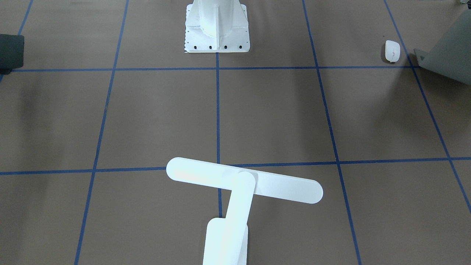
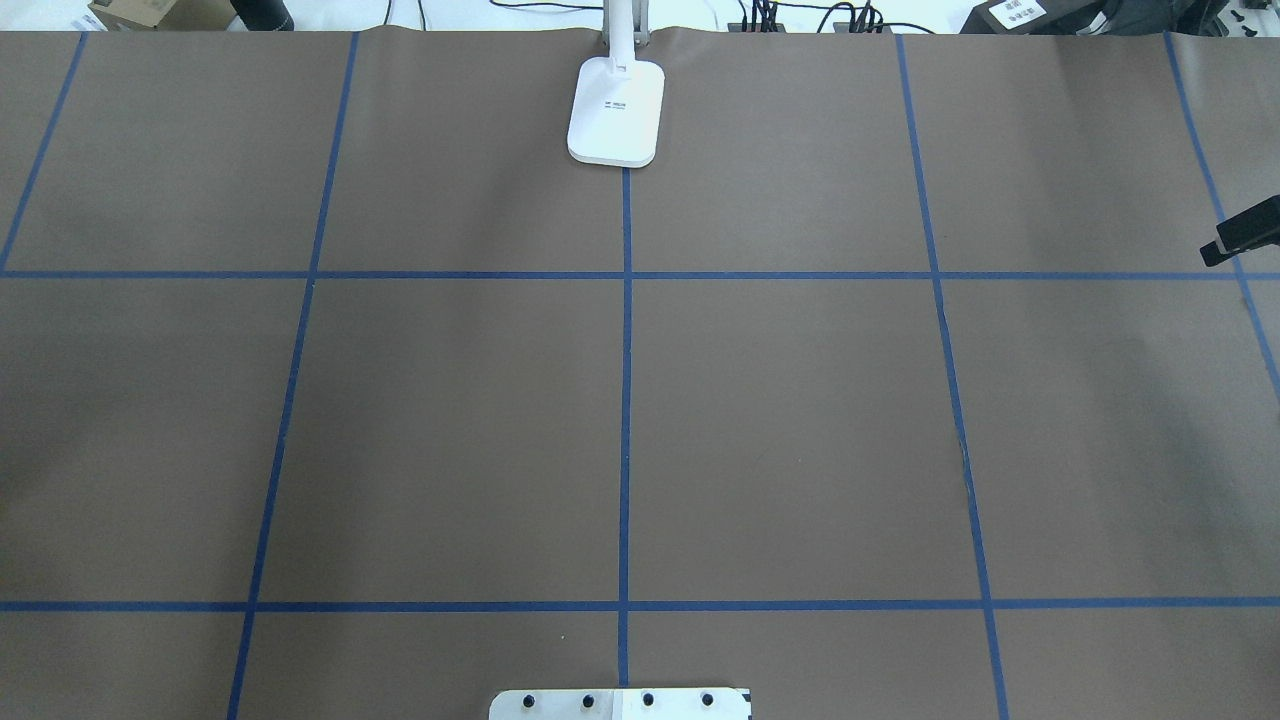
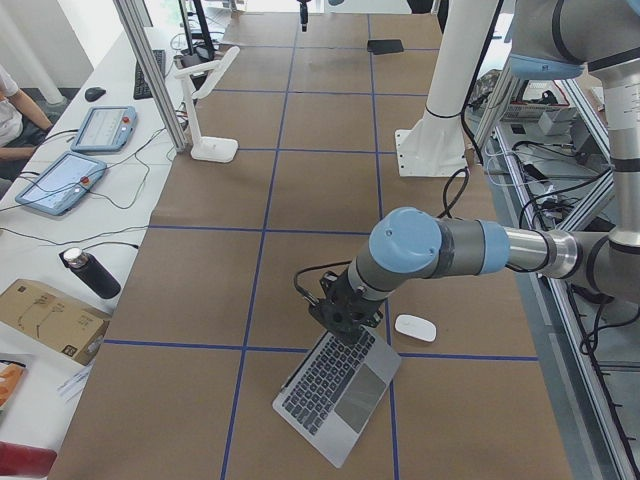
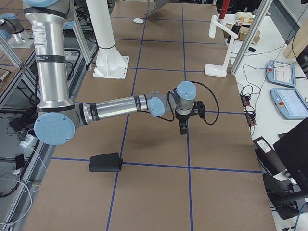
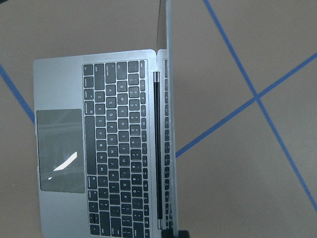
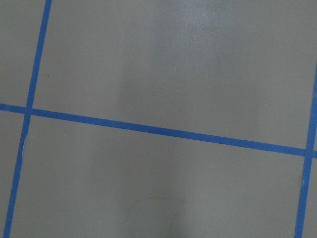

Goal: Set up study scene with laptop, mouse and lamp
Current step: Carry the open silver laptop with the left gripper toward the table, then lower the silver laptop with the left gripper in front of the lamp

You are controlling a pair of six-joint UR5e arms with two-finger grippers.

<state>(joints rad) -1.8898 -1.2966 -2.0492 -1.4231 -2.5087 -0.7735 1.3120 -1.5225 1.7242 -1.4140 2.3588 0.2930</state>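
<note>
The grey laptop (image 5: 119, 148) hangs open in the air at the table's left end, its lid (image 1: 447, 51) raised and seen edge-on in the left wrist view. My left gripper (image 3: 345, 322) is up at the lid's top edge. It is shut on the lid. The white mouse (image 1: 392, 50) lies beside the laptop, on the robot's side. The white lamp (image 1: 243, 180) stands at the far middle edge on its base (image 2: 616, 112). My right gripper (image 4: 183, 129) hangs above bare table to the right, its state unclear.
A black mousepad (image 4: 105, 162) lies near the table's right end. The white pedestal (image 1: 217, 25) stands at the middle of the robot's side. A person (image 3: 10, 100), tablets and a bottle (image 3: 90, 272) are on the side bench beyond the table's far edge.
</note>
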